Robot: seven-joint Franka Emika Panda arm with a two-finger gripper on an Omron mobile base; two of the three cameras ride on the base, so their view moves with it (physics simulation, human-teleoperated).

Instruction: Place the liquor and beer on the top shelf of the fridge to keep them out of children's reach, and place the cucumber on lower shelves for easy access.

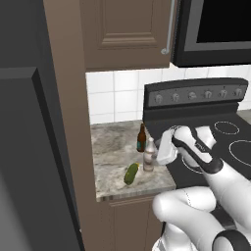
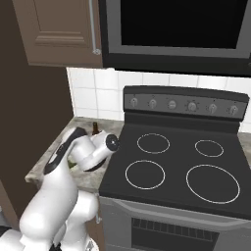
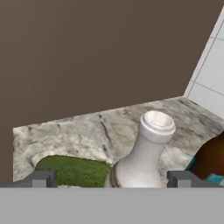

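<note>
The pale liquor (image 3: 143, 159) bottle stands upright on the marble counter (image 3: 83, 131), right between my two dark fingertips (image 3: 42, 178). My gripper (image 3: 113, 179) is open around its lower body and not closed on it. The green cucumber (image 3: 74, 169) lies left of it in the hand view, and the brown beer (image 3: 212, 162) with its teal label stands at the right edge. From the left base camera, the gripper (image 1: 159, 151) reaches in from the stove side to the liquor (image 1: 149, 156), with the beer (image 1: 141, 138) behind and the cucumber (image 1: 131, 173) in front. The fridge (image 1: 29, 147) shows a dark grey door; its top shelf and lower shelves are hidden.
A tall brown cabinet panel (image 1: 68, 108) stands between the fridge and the counter. The black stove (image 2: 171, 166) adjoins the counter on the right, with a microwave (image 2: 176, 29) and a brown wall cabinet (image 1: 127, 29) above. White tiles (image 1: 112, 95) back the counter.
</note>
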